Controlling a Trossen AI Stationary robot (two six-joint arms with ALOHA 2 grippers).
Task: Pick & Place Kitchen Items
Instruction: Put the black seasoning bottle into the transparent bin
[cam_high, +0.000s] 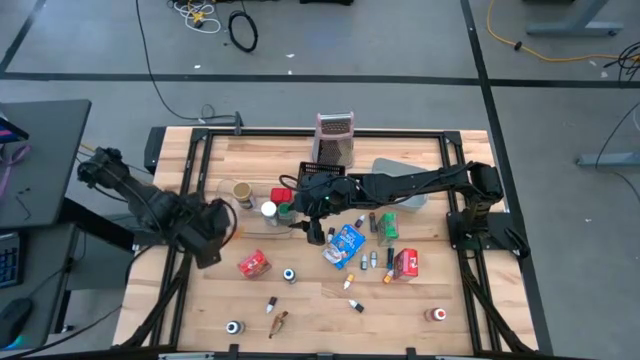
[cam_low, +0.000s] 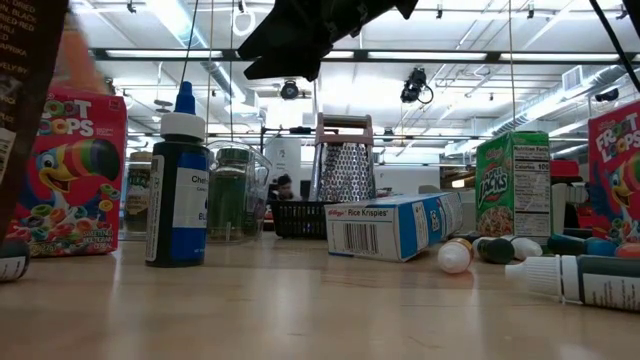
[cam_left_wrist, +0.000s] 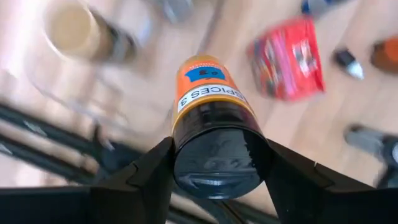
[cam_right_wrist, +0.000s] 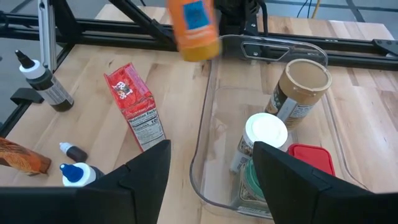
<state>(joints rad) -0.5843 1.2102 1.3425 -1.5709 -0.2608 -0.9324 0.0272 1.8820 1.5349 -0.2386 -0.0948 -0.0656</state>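
Observation:
My left gripper (cam_left_wrist: 217, 171) is shut on an orange spice jar (cam_left_wrist: 208, 87) with a black lid and holds it in the air near the table's left edge (cam_high: 212, 238). In the right wrist view the orange jar (cam_right_wrist: 194, 28) hangs over the far end of the clear tub (cam_right_wrist: 202, 143). The tub (cam_high: 226, 196) holds a white-lidded jar (cam_right_wrist: 266, 132), a brown-lidded jar (cam_right_wrist: 303, 84) and red and green lids. My right gripper (cam_right_wrist: 214, 180) stands open above the tub's other end (cam_high: 315, 228), with nothing between its fingers. My left gripper pinches the jar at its black-lid end (cam_left_wrist: 186, 152), one finger on each side of the round lid. The fingers come from above and point steeply down. The jar hangs bottom down along the fingers, clear of the table and the tub.
A red packet (cam_high: 253, 263), a blue packet (cam_high: 345, 243), a green packet (cam_high: 387, 225), another red packet (cam_high: 405, 263) and small capped bottles lie over the near half. The grater (cam_high: 335, 138), black basket (cam_high: 312, 176) and grey tray (cam_high: 402, 185) stand at the back.

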